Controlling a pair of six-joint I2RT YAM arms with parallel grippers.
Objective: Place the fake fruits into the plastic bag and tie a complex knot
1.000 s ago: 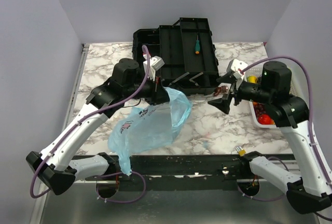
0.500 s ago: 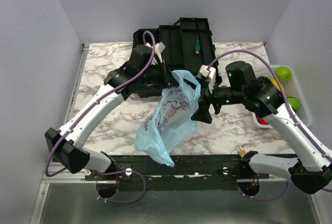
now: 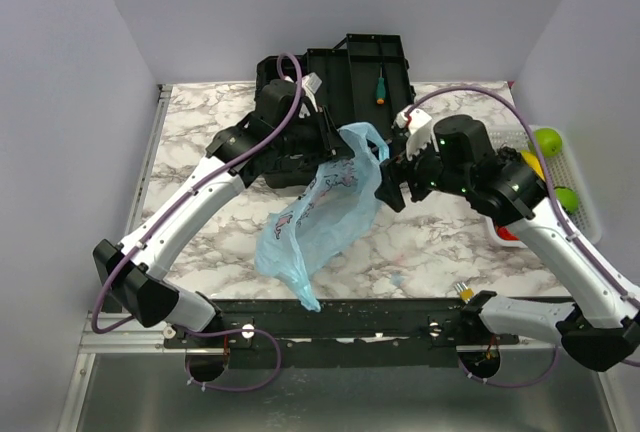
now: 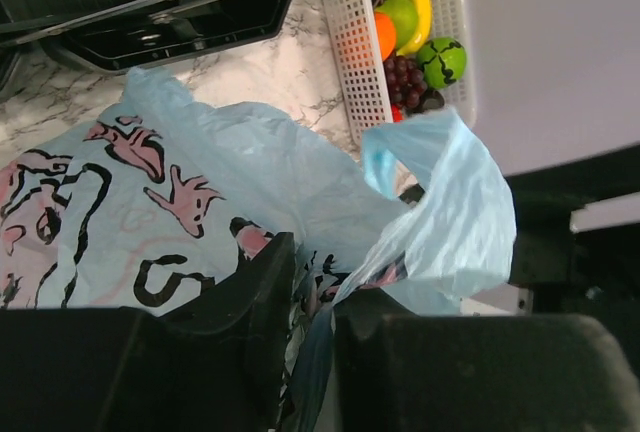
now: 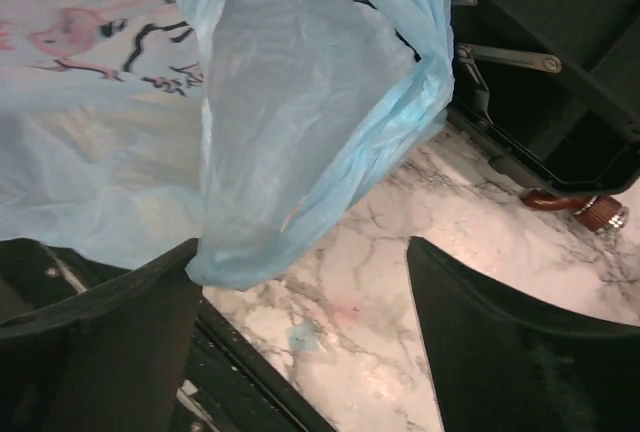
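Bag presentation for loading; no fruit transferred yet.
Within the last second the plastic bag (image 3: 325,214) had stayed near table centre, and its lower tail hung toward the near edge. The left gripper (image 3: 335,147) was closed on the bag's upper rim, and its wrist view showed printed film pinched between the fingers. The right gripper (image 3: 388,184) had swung in from the basket side and stood wide open and empty. One handle loop (image 5: 300,152) hung just at its fingers, unclamped. The fake fruits (image 3: 545,140) lay in the white mesh basket (image 3: 585,207), well apart to the right. Opening the bag's mouth is probably the next step.
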